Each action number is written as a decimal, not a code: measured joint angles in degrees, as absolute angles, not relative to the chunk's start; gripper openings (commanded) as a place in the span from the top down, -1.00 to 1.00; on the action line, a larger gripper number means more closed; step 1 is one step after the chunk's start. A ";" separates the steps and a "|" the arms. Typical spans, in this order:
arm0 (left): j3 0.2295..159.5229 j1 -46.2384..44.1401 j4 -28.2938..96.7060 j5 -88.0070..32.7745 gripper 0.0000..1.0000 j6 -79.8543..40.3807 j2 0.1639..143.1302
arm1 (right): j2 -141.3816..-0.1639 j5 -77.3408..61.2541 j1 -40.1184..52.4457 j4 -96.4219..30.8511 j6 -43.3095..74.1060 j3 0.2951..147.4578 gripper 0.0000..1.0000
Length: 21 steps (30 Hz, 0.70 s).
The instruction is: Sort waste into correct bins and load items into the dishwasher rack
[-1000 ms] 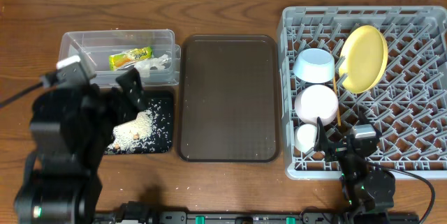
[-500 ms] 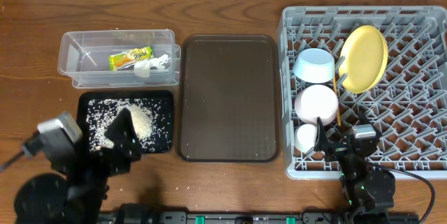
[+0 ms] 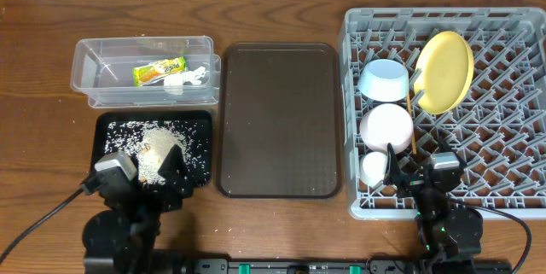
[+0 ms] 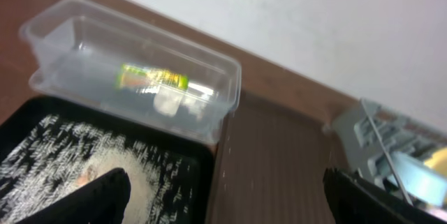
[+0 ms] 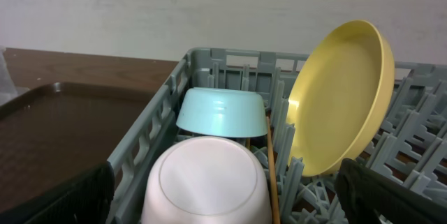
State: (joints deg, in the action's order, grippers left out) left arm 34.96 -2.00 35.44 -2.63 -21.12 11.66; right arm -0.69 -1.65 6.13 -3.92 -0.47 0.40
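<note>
Altogether one plate [image 3: 444, 71], one blue bowl [image 3: 384, 78], one white bowl [image 3: 386, 125], one cup [image 3: 374, 169] in one rack [image 3: 503, 146]; both jaws apart.

wrapper [image 3: 159, 71] in tub [image 3: 84, 54], plate [image 3: 444, 72] in rack [image 3: 512, 142]

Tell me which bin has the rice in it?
The shallow black tray holds the rice; the clear tub behind it has only a snack wrapper and a napkin.
</note>
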 measured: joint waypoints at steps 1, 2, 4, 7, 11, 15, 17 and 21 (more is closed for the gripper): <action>32.93 -2.00 32.77 -2.63 -0.83 -21.12 10.61 | -0.69 -1.65 6.13 -3.92 -0.47 0.40 -0.99; 31.27 -2.00 30.22 -2.63 -0.83 -21.12 9.74 | -0.69 -1.65 6.13 -3.92 -0.47 0.40 -0.99; 27.70 -2.00 24.45 -2.63 -0.82 -21.10 7.81 | -0.69 -1.65 6.13 -3.92 -0.47 0.40 -0.98; 22.90 -2.00 15.79 -2.63 -0.82 -21.12 5.13 | -0.69 -1.65 6.13 -3.95 -0.47 0.40 -0.99; 17.06 -1.98 5.91 -2.63 -0.83 -21.10 2.17 | -0.69 -1.65 6.13 -3.95 -0.47 0.40 -0.99; 11.53 -1.98 -1.39 -2.63 -0.82 -21.10 0.69 | -0.69 -1.65 6.13 -3.95 -0.47 0.40 -0.99; 8.73 -1.98 -4.49 -2.63 -0.82 -21.10 0.60 | -0.69 -1.65 6.13 -3.95 -0.47 0.40 -0.99; 4.32 -1.98 -8.21 -2.63 -0.83 -21.10 0.58 | -0.69 -1.65 6.13 -3.95 -0.47 0.40 -0.98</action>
State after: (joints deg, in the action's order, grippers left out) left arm 4.32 -1.98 -8.21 -2.63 -21.10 0.58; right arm -0.69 -1.65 6.13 -3.95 -0.47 0.40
